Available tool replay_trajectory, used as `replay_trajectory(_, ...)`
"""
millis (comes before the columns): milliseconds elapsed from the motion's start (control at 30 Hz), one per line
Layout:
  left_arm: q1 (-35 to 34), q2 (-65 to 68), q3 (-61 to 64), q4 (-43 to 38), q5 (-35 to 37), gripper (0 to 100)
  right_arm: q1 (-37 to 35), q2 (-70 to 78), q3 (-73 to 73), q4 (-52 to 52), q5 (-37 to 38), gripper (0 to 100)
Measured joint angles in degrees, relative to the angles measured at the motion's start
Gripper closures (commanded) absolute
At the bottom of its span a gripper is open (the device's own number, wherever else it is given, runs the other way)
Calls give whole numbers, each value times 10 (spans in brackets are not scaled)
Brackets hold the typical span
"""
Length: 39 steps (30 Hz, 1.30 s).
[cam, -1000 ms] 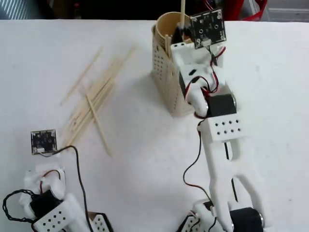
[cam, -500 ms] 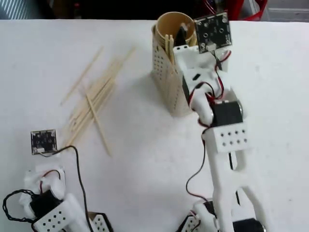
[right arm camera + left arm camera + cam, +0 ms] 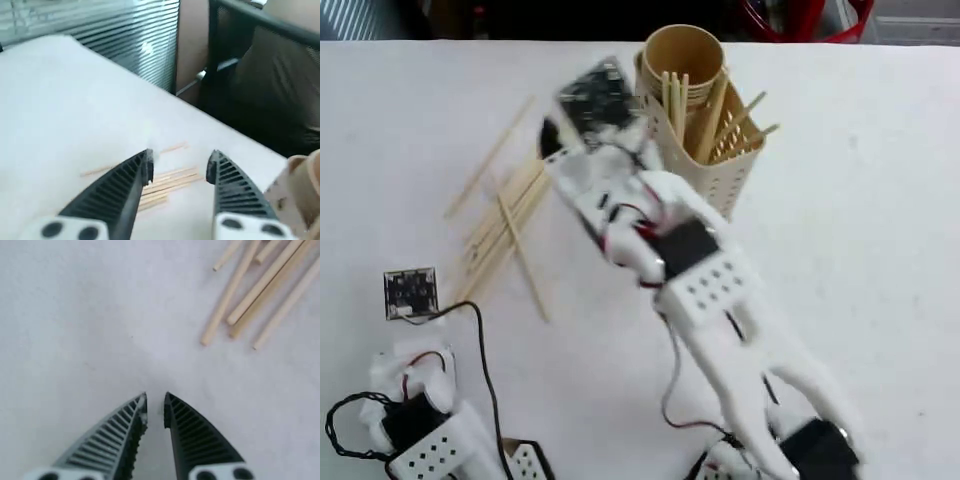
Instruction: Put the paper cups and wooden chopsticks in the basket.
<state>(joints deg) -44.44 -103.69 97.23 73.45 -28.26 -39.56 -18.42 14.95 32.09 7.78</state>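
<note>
A cream perforated basket (image 3: 725, 180) stands at the back of the table. It holds a stack of paper cups (image 3: 682, 52) and several wooden chopsticks (image 3: 712, 122) leaning in it. More loose chopsticks (image 3: 505, 215) lie in a pile to its left. My right gripper (image 3: 180, 162) hangs open and empty above the pile's far end, with those chopsticks (image 3: 165, 182) below its fingers. My left gripper (image 3: 155, 402) is slightly open with nothing in it, low over bare table. The ends of several chopsticks (image 3: 260, 295) lie just beyond its tips.
My right arm (image 3: 700, 290) stretches diagonally across the middle of the table. My left arm (image 3: 415, 400) sits at the front left corner with its cable (image 3: 485, 360) looping beside it. A chair stands beyond the table's far edge (image 3: 260, 75).
My right arm has swung left from over the basket to above the loose pile. The chopstick it held upright over the basket at first now rests inside it. The left arm has kept still.
</note>
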Motion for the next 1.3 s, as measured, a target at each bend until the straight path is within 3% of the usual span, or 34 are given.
replay_trajectory(300,0,0,0,0,0,916,-39,356,-188,10,-203,812)
replay_trajectory(600,0,0,0,0,0,916,-75,617,-392,146,-322,810)
replay_trajectory(933,0,0,0,0,0,916,-76,755,-598,295,-337,699)
replay_trajectory(1033,0,0,0,0,0,916,-76,779,-640,345,-339,778)
replay_trajectory(1167,0,0,0,0,0,916,-67,799,-690,411,-339,992)
replay_trajectory(1300,0,0,0,0,0,916,-57,804,-709,481,-340,986)
